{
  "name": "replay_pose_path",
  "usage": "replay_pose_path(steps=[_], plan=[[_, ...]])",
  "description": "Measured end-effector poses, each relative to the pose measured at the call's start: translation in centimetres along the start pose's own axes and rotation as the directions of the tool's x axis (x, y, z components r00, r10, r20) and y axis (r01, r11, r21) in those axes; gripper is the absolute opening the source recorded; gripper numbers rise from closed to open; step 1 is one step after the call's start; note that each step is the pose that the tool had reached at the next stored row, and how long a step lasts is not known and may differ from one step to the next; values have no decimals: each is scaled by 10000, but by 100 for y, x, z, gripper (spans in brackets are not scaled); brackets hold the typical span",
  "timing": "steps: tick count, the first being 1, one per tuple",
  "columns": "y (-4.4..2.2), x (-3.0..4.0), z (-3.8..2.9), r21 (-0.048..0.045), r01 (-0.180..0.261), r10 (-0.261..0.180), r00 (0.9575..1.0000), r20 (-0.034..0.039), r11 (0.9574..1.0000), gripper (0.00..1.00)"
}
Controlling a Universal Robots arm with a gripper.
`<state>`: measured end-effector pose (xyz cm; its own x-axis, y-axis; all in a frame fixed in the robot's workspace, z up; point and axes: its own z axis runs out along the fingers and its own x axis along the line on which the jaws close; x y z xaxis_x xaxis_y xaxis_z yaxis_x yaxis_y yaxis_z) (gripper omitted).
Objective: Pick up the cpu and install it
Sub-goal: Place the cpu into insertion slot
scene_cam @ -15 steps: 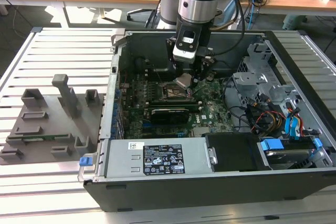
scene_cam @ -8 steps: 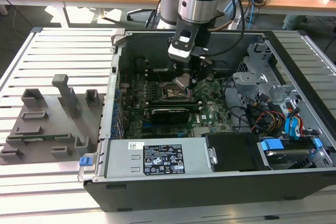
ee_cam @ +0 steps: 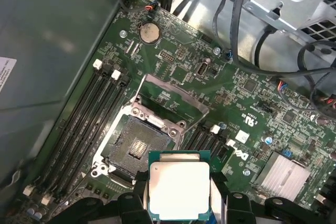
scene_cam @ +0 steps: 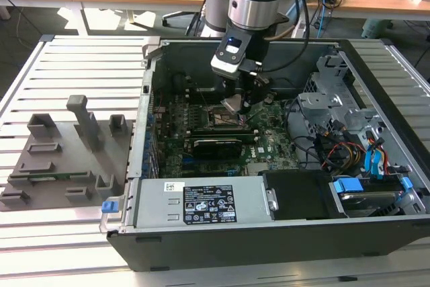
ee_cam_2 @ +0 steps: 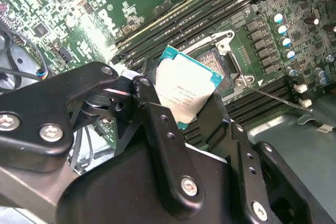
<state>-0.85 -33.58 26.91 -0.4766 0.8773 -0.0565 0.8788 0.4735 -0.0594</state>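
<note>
Hand (ee_cam_2: 178,106) grips cpu (ee_cam: 179,190) near open socket (ee_cam: 137,145) (lid print unreadable).

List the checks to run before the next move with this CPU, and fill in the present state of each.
1. Grip on the cpu: ok; the pincer is shut on two opposite edges.
2. Socket open: ok; its load frame is swung back and the contact field is bare.
3. Socket free of loose bits: ok; nothing lies in it in the first wrist view.
4. The cpu seated: not ok; it hangs above the socket, not in it.
5. The cpu squared and level over the socket: not ok; it is turned against the socket's edges.
6. Cables clear of the socket: ok; they lie off toward the exterior view's right.
</note>
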Motion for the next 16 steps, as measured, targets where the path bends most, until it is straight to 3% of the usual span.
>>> replay_pose_path(steps=[9,16], plan=[[1,0,2,56,-786,786,9969,-24,9969,55],[2,-1,2,105,-1447,1447,9895,-42,9894,55]])
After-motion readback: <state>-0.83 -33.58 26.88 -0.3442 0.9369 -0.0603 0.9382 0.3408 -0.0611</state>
